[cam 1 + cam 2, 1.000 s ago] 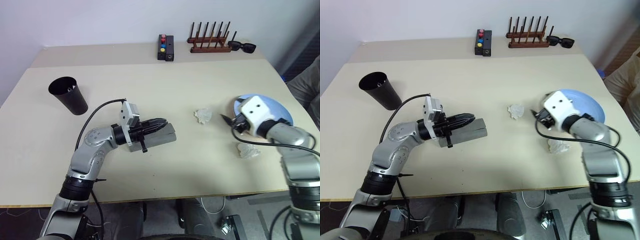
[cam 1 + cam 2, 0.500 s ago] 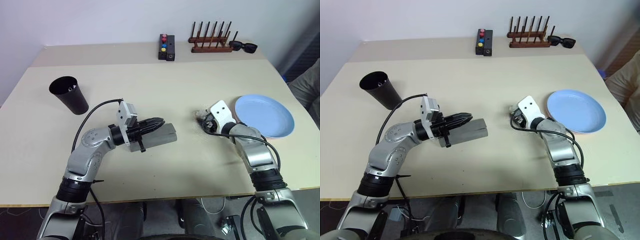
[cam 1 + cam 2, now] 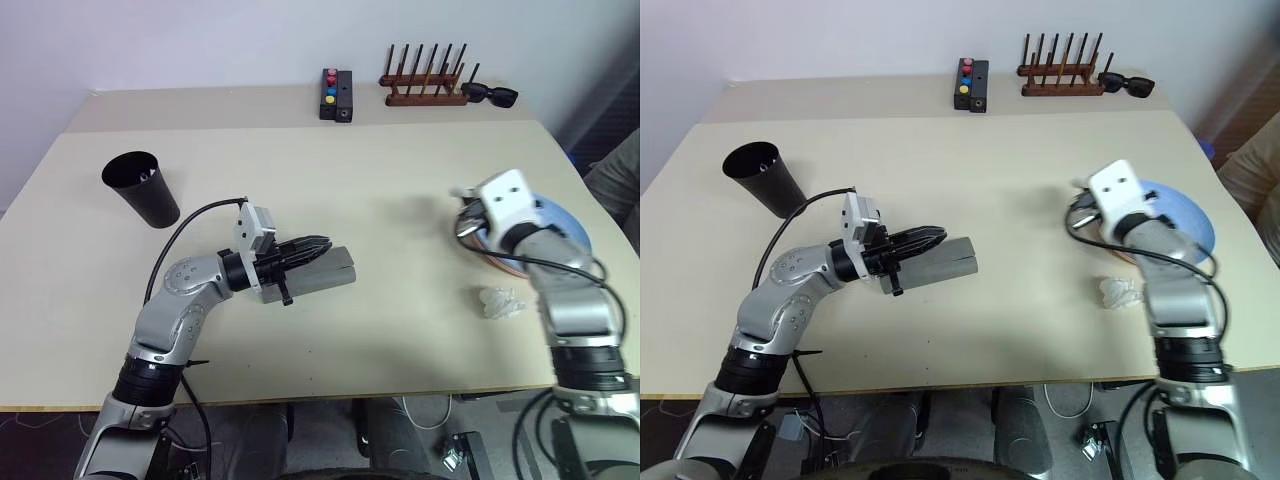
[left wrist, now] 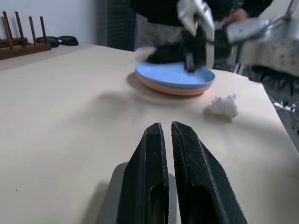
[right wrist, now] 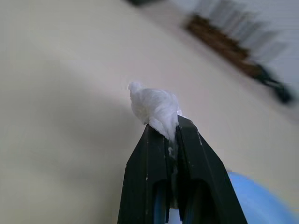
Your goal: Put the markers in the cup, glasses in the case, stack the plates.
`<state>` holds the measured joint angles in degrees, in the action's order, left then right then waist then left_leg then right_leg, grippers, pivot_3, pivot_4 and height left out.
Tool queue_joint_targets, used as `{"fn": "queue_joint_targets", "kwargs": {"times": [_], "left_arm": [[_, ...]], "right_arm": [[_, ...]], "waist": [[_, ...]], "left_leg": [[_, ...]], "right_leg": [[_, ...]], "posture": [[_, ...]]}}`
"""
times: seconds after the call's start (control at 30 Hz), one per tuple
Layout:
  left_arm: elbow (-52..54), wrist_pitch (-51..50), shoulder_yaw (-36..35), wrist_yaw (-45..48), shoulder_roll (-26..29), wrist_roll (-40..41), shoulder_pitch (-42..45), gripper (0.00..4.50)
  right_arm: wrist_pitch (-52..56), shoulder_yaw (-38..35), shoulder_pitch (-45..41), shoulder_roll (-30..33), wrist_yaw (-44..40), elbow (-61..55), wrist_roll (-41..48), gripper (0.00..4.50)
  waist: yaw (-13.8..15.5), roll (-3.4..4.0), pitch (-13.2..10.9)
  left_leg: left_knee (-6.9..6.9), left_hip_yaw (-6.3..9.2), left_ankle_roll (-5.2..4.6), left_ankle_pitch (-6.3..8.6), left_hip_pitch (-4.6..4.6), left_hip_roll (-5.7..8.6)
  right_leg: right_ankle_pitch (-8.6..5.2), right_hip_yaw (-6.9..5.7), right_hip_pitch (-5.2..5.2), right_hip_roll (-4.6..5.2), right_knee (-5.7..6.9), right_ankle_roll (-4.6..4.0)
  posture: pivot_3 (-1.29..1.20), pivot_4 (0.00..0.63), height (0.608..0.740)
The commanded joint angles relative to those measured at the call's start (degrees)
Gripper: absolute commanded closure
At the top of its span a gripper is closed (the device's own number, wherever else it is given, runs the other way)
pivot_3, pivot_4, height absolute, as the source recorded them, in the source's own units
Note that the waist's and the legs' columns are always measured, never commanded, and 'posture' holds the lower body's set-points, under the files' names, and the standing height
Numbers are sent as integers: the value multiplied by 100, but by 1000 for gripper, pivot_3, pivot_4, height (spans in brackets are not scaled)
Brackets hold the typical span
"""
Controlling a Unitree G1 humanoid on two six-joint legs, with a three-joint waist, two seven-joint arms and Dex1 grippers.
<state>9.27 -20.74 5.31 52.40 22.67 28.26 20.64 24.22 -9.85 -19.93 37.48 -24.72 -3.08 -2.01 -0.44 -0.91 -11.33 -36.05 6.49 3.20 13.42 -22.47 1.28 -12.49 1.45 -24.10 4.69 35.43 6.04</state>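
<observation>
Pinching a crumpled white tissue wad point(image 5: 155, 109) between its closed black fingers, the right gripper point(image 5: 168, 135) is held just above the near-left rim of the light blue plate point(image 4: 175, 74), which sits stacked on the pink plate point(image 4: 161, 87) toward the right side of the table point(image 3: 330, 170). A second tissue wad point(image 3: 500, 301) lies on the tabletop near the front of the plates, apart from them. The left gripper point(image 4: 164, 135) points level toward the robot's right, its two fingers pressed almost together with nothing between them, resting over the top of the grey case point(image 3: 335, 270), which lies shut near the middle of the table. The black cup point(image 3: 142, 188) stands upright well to the left, with the tips of the markers point(image 3: 148, 174) just showing inside its rim. Along the far edge sit a small black box with coloured buttons point(image 3: 335, 94), a wooden peg rack point(image 3: 425, 84) and black sunglasses point(image 3: 492, 95) just beside the rack. The glasses are not inside the case.
</observation>
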Motion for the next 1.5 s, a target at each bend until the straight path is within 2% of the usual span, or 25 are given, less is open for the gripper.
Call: {"fn": "queue_joint_targets", "kwargs": {"times": [0.03,0.07,0.17,0.27,0.33,0.43,0.6,0.77,0.9,1.07,1.17,1.3,1.43,1.5], "left_arm": [[83,-7,34,44,-82,73,192,4240],[55,-8,48,56,-98,61,226,4240],[12,-16,88,111,-143,70,313,4240],[-10,-23,86,132,-172,54,346,4240],[-13,-26,83,143,-177,49,343,4240],[7,-41,79,170,-160,62,307,4240],[62,-157,130,402,-61,139,258,4240],[29,-189,135,621,19,130,257,4240],[-38,-133,130,652,1,80,257,4240],[-79,-71,128,641,-13,19,252,4240],[-101,-24,108,612,-6,-14,244,4240],[-79,10,97,576,15,-20,184,4240],[-59,60,81,524,21,-39,113,4240],[-46,83,69,486,26,-46,80,4240]], "right_arm": [[162,-499,336,255,69,-30,34,4452],[194,-575,401,273,40,-34,114,4452],[189,-753,563,305,31,22,226,3528],[40,-884,694,342,-37,-19,317,1929],[-158,-1034,845,401,-154,-65,413,1067],[-373,-1323,1106,434,-544,-230,834,1067],[-231,-1747,2011,392,-1701,-1050,2031,1067],[64,-1865,2992,494,-2287,-1459,2513,1067],[-7,-1643,3375,588,-2341,-1397,2287,1067],[-227,-1301,3296,630,-2103,-956,1812,1067],[-241,-1228,3221,617,-2089,-950,1827,2396],[-315,-1222,3082,633,-2148,-965,1918,4439],[-287,-1355,2353,410,-1961,-1199,2380,4439],[-369,-1271,1894,364,-1640,-940,2191,4439]], "waist": [[-21,0,0],[-40,0,0],[-88,5,1],[-75,8,3],[-52,8,3],[-19,8,3],[-29,7,2],[-30,7,2],[-32,7,2],[-26,7,2],[-24,7,2],[-23,7,2],[-63,8,1],[-49,8,2]], "left_leg": [[0,0,0,0,0,0],[0,-1,0,0,0,0],[3,-3,-1,0,8,-3],[2,-4,-1,0,10,-3],[0,-4,-1,0,7,-3],[-1,-4,-1,0,3,-1],[1,-2,-2,1,7,-2],[-2,-2,-2,1,10,-3],[-5,-3,-2,1,9,-3],[-4,-3,-1,2,9,-3],[-4,-3,-1,2,8,-3],[-4,-3,-1,2,8,-3],[-4,-4,-1,2,11,-4],[-3,-4,-1,2,12,-5]], "right_leg": [[0,1,0,0,-1,0],[0,1,0,0,-2,0],[1,1,0,-1,4,-2],[1,1,0,-2,5,-3],[2,1,0,-2,4,-3],[2,1,2,-1,-1,-1],[2,1,9,-1,-5,1],[-12,0,13,-1,-6,20],[-13,1,14,-1,-9,20],[-13,0,14,-1,-10,19],[-13,0,14,0,-12,19],[-13,0,14,0,-12,19],[-11,1,14,-1,-12,18],[-10,0,14,-1,-11,17]], "posture": [[0,150,739],[0,150,739],[0,150,739],[0,150,739],[0,150,739],[0,150,739],[0,150,739],[0,150,739],[0,150,739],[0,150,739],[0,150,739],[0,150,739],[0,150,739],[0,150,739]]}}
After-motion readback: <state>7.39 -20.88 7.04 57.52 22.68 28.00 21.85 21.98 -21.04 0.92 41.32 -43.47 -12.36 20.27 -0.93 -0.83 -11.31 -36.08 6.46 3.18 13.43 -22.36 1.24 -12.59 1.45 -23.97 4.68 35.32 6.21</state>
